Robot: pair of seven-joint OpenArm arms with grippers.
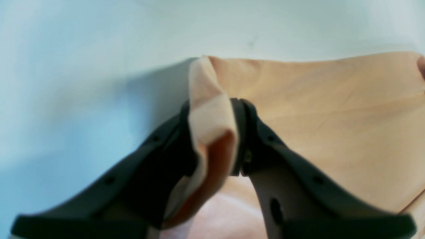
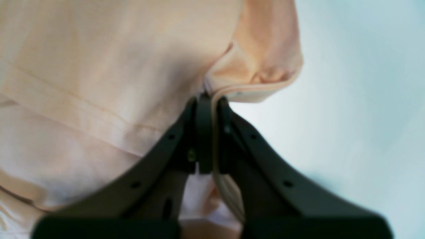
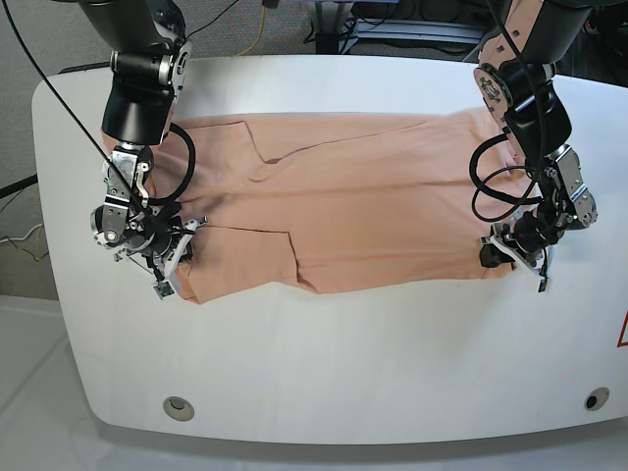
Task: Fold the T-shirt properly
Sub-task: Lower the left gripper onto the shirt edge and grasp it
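Both claws are pinching the wrinkled peach-pink fabric T-shirt spread across the white desk, left claw on a bunched corner, right claw clamped on a hem, so I'd lift evenly.

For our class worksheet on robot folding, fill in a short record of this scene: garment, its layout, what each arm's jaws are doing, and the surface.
garment: peach T-shirt
layout: spread sideways across the table, partly folded, wrinkled
left gripper: jaws pinching a bunched fabric edge at the base view's right end
right gripper: jaws shut on a hemmed edge at the base view's left end
surface: white table
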